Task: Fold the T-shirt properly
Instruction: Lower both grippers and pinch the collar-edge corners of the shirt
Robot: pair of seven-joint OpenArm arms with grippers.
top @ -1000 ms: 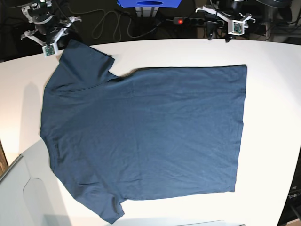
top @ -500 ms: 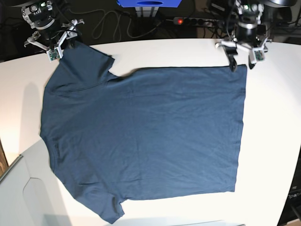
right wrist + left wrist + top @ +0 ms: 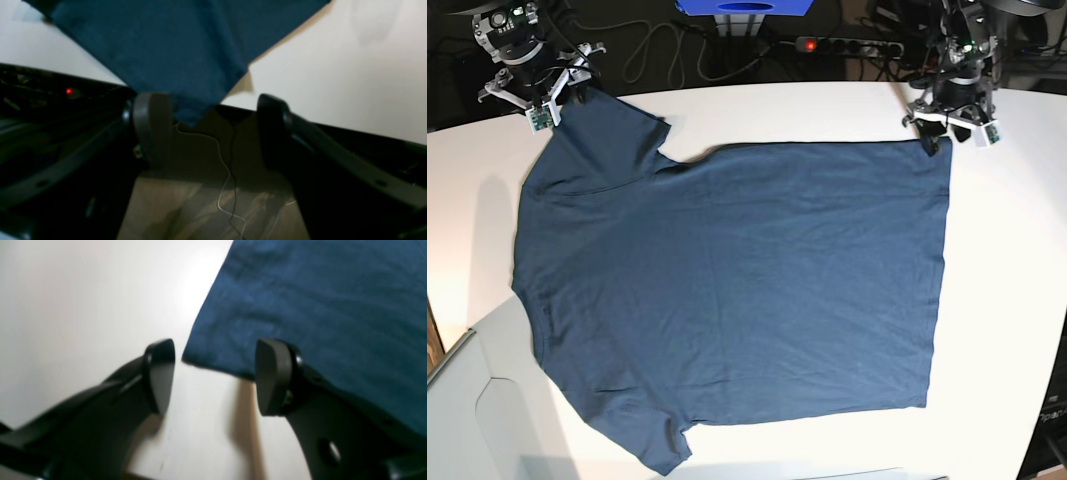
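The dark navy T-shirt [image 3: 737, 290] lies flat on the white table [image 3: 1007, 300], neck side to the left and hem to the right. My left gripper [image 3: 937, 138] is open at the far right hem corner. In the left wrist view its jaws [image 3: 213, 376] stand either side of that corner of the T-shirt [image 3: 317, 306], just short of it. My right gripper [image 3: 552, 100] is open at the far sleeve. In the right wrist view its jaws [image 3: 213, 130] straddle the sleeve tip of the T-shirt [image 3: 183, 43], which pokes past the table's far edge. The neck label is hidden.
Behind the table's far edge are a power strip with a red light [image 3: 807, 44], loose cables [image 3: 657, 50] and a blue object [image 3: 745, 8]. A pale box-like shape [image 3: 477, 420] sits at the near left corner. Floor cables [image 3: 227, 173] show below the right gripper.
My left gripper has come down from behind the table to the far hem corner. My right gripper has shifted slightly toward the far sleeve. The T-shirt has not moved.
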